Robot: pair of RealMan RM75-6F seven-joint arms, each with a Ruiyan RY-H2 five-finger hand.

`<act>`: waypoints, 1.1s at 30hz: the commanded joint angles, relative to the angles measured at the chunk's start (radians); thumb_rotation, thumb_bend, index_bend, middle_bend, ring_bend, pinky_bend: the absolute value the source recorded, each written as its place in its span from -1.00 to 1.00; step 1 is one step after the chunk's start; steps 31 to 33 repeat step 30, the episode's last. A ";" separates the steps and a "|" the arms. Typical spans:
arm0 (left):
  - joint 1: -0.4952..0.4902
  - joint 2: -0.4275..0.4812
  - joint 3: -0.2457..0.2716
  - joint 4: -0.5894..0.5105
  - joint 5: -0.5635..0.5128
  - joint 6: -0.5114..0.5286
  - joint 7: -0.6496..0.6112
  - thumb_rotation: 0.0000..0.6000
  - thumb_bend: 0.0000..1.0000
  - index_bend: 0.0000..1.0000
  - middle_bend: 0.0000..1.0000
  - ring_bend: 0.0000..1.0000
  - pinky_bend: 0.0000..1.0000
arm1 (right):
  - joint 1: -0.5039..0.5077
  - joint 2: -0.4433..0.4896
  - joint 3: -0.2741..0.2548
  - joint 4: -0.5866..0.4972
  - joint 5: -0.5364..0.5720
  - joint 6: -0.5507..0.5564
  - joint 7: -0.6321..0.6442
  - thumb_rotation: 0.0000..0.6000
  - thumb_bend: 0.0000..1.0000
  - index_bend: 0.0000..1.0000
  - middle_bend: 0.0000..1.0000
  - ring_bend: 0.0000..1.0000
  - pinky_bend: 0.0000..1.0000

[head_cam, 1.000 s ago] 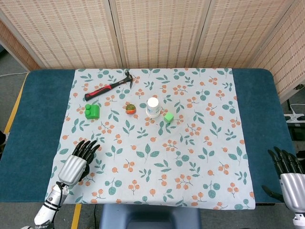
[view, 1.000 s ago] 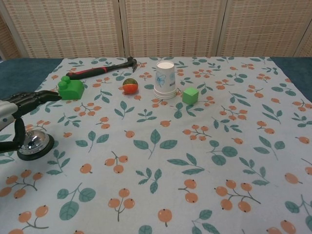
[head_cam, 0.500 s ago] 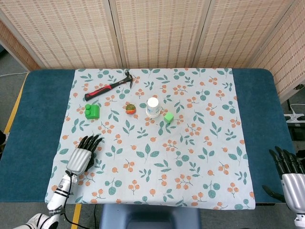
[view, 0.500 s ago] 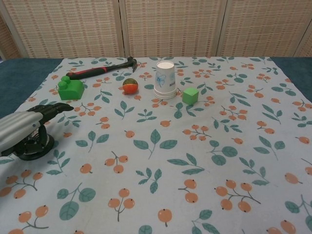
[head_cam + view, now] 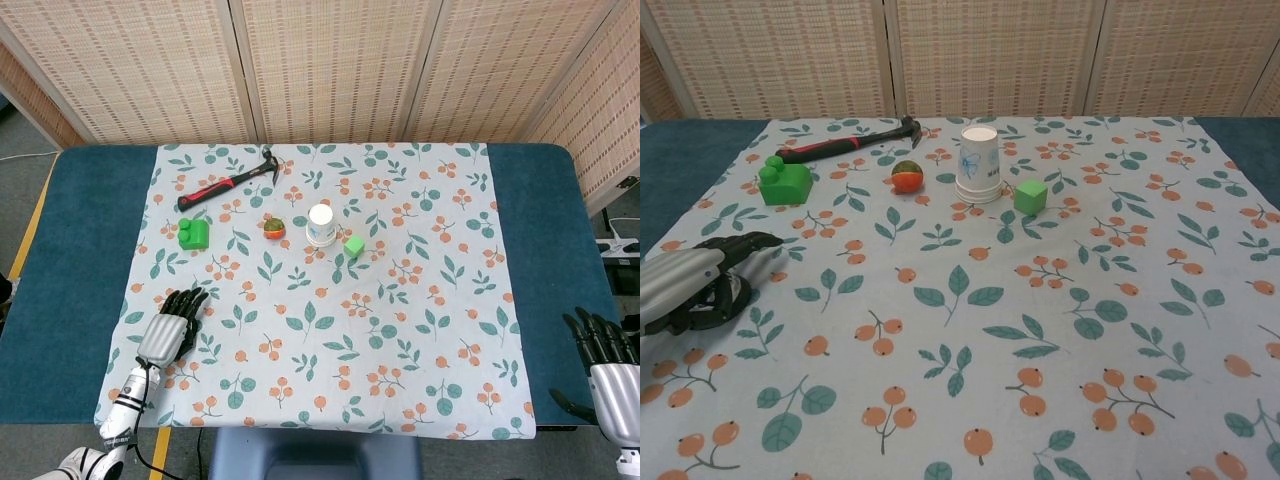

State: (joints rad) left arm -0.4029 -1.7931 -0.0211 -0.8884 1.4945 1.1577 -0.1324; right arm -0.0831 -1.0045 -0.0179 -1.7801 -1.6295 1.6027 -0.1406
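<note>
My left hand (image 5: 170, 328) lies palm down near the cloth's front left corner, fingers stretched forward. In the chest view the left hand (image 5: 688, 282) rests on top of a call bell (image 5: 728, 300); only the bell's black base shows under the fingers. The hand grips nothing. My right hand (image 5: 608, 362) hangs past the table's front right edge with its fingers apart and nothing in it; the chest view does not show it.
A floral cloth (image 5: 400, 330) covers the blue table (image 5: 70, 230). Toward the back lie a hammer (image 5: 228, 180), a green studded block (image 5: 193, 233), a small orange-green ball (image 5: 274, 227), an upturned paper cup (image 5: 320, 225) and a green cube (image 5: 353, 245).
My left hand has come down over the bell, hiding the chrome dome that showed a second ago. The right hand has not moved.
</note>
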 commanded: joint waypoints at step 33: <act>0.035 0.149 0.054 -0.270 0.224 0.341 0.097 1.00 1.00 -1.00 -1.00 -1.00 -0.92 | 0.007 0.004 0.000 -0.007 0.007 -0.014 0.000 1.00 -0.97 -1.00 -1.00 -1.00 -0.84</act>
